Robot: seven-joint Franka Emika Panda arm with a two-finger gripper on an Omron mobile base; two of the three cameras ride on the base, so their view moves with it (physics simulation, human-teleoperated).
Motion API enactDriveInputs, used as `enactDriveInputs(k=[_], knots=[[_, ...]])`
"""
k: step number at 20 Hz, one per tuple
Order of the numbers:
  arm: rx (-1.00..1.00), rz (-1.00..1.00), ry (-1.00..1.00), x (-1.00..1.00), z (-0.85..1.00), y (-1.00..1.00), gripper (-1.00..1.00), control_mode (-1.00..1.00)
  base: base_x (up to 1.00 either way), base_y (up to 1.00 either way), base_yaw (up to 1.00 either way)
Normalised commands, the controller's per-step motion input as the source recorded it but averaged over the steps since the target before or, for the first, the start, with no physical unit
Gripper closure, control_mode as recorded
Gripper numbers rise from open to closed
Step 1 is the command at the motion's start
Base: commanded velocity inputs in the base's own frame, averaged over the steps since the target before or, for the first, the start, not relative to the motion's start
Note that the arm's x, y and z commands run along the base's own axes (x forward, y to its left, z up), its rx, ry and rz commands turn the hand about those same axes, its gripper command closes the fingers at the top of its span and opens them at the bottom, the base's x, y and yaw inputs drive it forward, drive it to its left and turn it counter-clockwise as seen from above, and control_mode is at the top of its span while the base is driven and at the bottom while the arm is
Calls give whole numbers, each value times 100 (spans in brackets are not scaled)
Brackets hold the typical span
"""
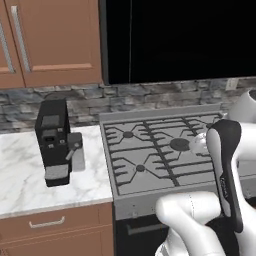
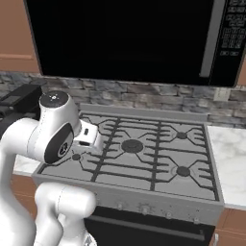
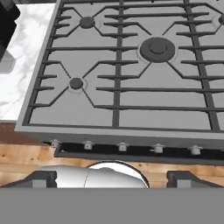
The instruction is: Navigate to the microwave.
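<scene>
A: Report the position of the microwave point(image 1: 180, 40).

B: The microwave is mounted on the wall directly above the gas stove point(image 1: 160, 152), between brown wooden cabinets point(image 1: 50, 40). It takes up the upper part of both base views. Its front is flat, glossy and black. In the right base view a grey vertical handle point(image 2: 209, 38) and a keypad panel point(image 2: 235, 33) stand on its right side.

A: Report the surroundings.

B: A grey stone backsplash point(image 1: 75, 100) runs below the microwave. A black coffee machine point(image 1: 54, 141) stands on the white marble counter point(image 1: 25, 175), just left of the stove. The stove carries dark grates and burners; a row of knobs point(image 3: 122, 146) lines its front edge.

A: Report the gripper point(image 3: 111, 177).

B: In the hand view the two dark finger tips rise at the bottom, well apart: the jaws stand open, with nothing between them. The hand camera looks down on the stove top. The arm point(image 2: 48, 139) is folded above the stove's front left part.
</scene>
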Motion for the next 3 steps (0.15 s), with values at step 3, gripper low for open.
enactDriveInputs(k=[3], knots=[[0, 0, 0, 0, 0, 0, -100, 100, 17, -100, 0]])
